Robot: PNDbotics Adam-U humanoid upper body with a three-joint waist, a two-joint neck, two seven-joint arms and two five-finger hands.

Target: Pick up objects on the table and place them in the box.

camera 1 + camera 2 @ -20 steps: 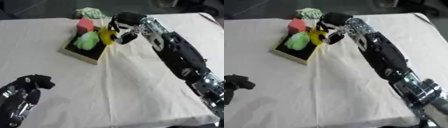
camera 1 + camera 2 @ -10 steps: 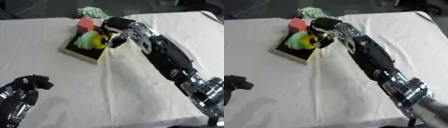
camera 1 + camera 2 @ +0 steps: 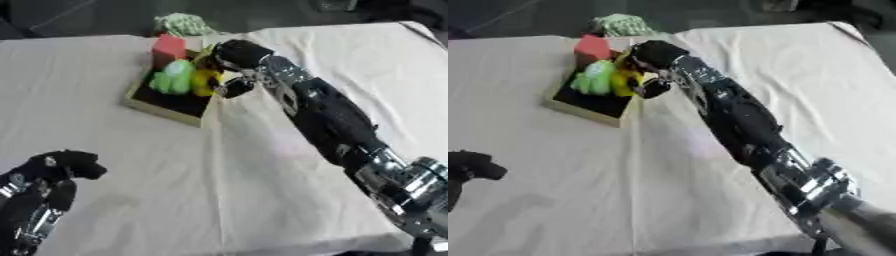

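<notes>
Right robot hand (image 3: 234,56) over box (image 3: 166,106) right rim, fingers curled round yellow object (image 3: 206,80); box interior directly left, below. Left robot hand (image 3: 54,167) far off.

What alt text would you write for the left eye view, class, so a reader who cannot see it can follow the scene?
The robot's right hand reaches over a shallow box on a white-clothed table, at a yellow object lying beside a green toy and red block. Its left hand rests at the lower left corner.
</notes>
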